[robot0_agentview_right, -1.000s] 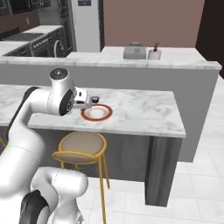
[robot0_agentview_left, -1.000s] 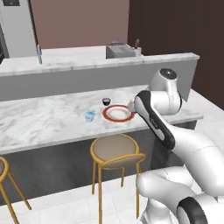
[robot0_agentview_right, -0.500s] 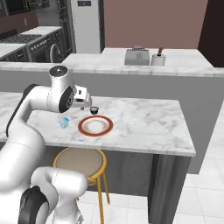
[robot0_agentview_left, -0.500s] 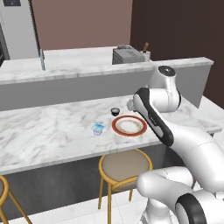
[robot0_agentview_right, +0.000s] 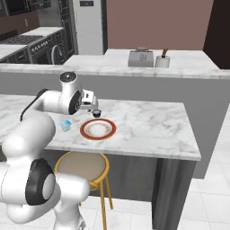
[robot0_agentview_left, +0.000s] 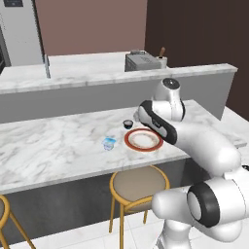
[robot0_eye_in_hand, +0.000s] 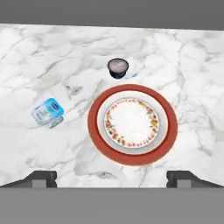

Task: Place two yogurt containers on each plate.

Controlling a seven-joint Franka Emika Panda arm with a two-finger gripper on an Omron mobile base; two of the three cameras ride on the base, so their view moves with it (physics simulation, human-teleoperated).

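End effector (robot0_eye_in_hand: 112, 177) wide open, empty, poised above counter (robot0_eye_in_hand: 197, 65), touching nothing. Red-rimmed plate (robot0_eye_in_hand: 132, 124) near front edge, bare. Dark yogurt cup (robot0_eye_in_hand: 117, 68) just behind plate; pale blue yogurt cup (robot0_eye_in_hand: 47, 112) apart, left.

red-rimmed plate (robot0_agentview_left: 143, 139), dark cup (robot0_agentview_left: 128, 124) beside, apparently apart

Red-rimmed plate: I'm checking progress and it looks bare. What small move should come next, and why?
Probably lower the open gripper toward the dark yogurt cup. The red-rimmed plate holds nothing, that cup stands just off its rim, and the pale blue cup lies farther away on the counter.
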